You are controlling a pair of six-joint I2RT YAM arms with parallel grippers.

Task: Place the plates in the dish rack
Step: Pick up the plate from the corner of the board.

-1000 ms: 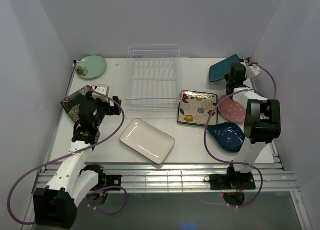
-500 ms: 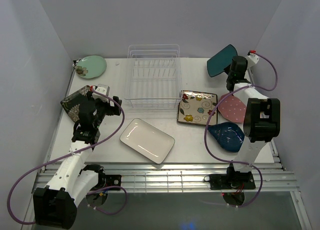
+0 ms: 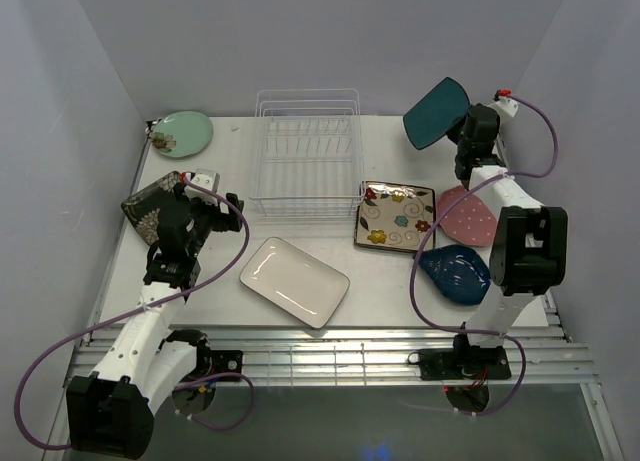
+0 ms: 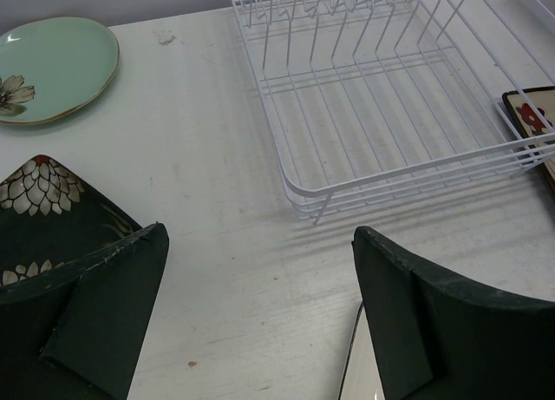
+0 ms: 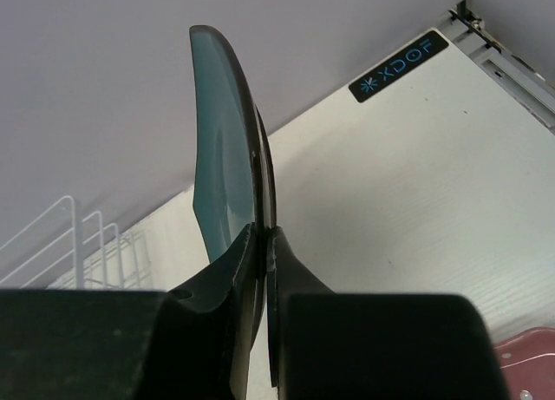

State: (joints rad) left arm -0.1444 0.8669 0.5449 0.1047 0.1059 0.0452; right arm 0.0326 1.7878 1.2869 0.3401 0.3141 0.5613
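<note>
Teal plate (image 5: 218, 157) higher, "XDOF" label (image 5: 399, 64) beyond

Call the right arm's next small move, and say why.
Probably swing the teal square plate left, toward the white wire dish rack: the right gripper is shut on the plate's edge, holding it raised on edge, and the rack holds no plates.

Table (image 3: 225, 171) with plates (image 3: 294, 281), dish rack (image 3: 300, 207)

Dish rack (image 3: 305, 151): white wire, empty, back centre. Teal plate (image 3: 437, 112): in the air, on edge, right of rack. Lying down: pale green round plate (image 3: 181, 134) back left; dark floral plate (image 3: 147, 206) left; white rectangular plate (image 3: 294, 281) front centre; patterned square plate (image 3: 396, 217), pink plate (image 3: 470, 216) and dark blue plate (image 3: 455, 271) right.
</note>
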